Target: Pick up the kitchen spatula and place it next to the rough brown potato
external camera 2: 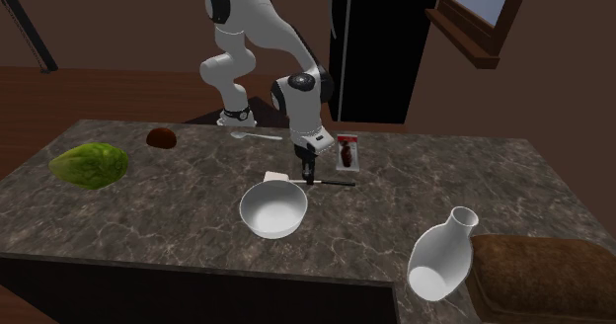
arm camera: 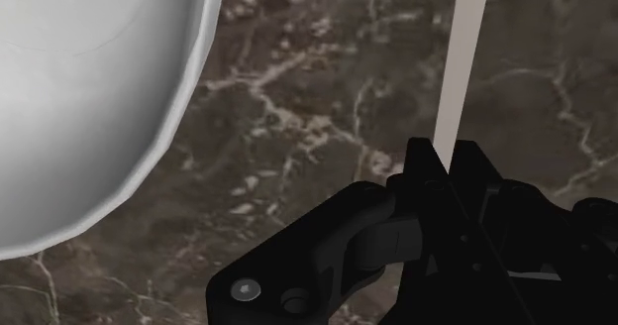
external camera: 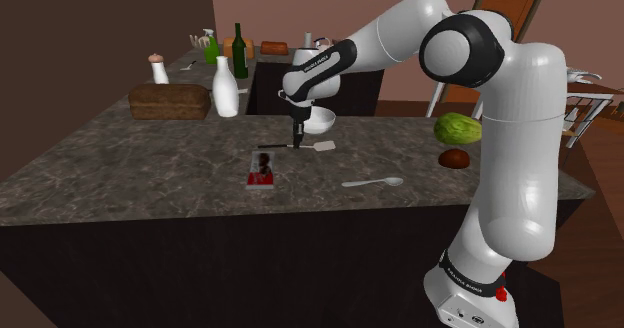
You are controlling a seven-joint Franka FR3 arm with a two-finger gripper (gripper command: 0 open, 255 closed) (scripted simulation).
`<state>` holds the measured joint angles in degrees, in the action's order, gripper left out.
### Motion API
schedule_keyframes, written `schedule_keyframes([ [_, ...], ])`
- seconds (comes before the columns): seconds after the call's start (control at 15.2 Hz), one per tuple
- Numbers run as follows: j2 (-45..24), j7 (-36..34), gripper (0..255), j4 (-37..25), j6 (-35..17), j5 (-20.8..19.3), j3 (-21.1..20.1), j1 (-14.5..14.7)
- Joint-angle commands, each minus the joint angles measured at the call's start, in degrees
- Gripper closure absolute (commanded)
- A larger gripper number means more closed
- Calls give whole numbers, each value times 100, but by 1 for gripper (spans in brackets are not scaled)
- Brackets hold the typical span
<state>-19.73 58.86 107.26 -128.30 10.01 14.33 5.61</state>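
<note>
The round white bowl [external camera 2: 273,209] stands just beside the gripper [external camera 2: 308,174], which clasps the black-handled, white-bladed spatula [external camera 2: 277,177], and crowds that side. Toward the rough brown potato [external camera 2: 161,136] the dark marbled counter [external camera 2: 197,213] lies bare, save a white spoon [external camera 2: 255,134] near the stand-side edge. A leafy green lettuce [external camera 2: 89,164] sits near the potato. A flat red packet [external camera 2: 347,151] lies close on the gripper's other side.

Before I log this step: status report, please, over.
Black jaws shut on pale shaft of white-bladed, black-handled kitchen spatula. Spatula low at dark marble counter, beside round white bowl. White spoon lies toward rough brown potato.
</note>
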Motion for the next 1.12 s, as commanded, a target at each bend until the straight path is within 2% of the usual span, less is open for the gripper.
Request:
schedule_keyframes([
  [0.0,39,-13,255,-25,63,-17,7,4],
  [1.06,528,-197,255,-624,1128,-236,82,44],
])
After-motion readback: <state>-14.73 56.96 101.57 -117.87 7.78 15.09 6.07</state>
